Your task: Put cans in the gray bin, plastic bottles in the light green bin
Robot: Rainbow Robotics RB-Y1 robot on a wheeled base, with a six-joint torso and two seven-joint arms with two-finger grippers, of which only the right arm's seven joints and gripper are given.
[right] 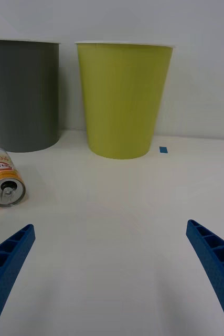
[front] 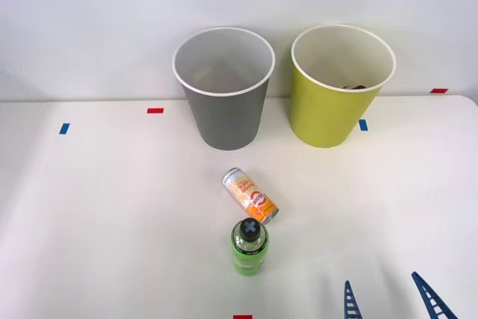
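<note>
An orange-and-white can [front: 250, 195] lies on its side mid-table, its silver end [right: 7, 192] turned toward me. Just in front of it a green plastic bottle [front: 249, 247] stands upright, with a dark cap bearing a gray cross. At the back the gray bin [front: 224, 91] stands on the left, and its inside looks bare. The light green bin [front: 340, 87] is on its right, with a small dark thing [front: 355, 87] showing just inside its near rim. My right gripper [front: 381, 282] hovers open at the front right, to the right of the bottle and apart from it. Nothing sits between its blue fingers [right: 7, 257].
Red tape marks [front: 154, 110] and blue tape marks [front: 64, 128] dot the white table. Another blue mark [right: 163, 149] lies by the light green bin [right: 123, 100], on the side away from the gray bin [right: 22, 94]. A white wall runs behind both bins.
</note>
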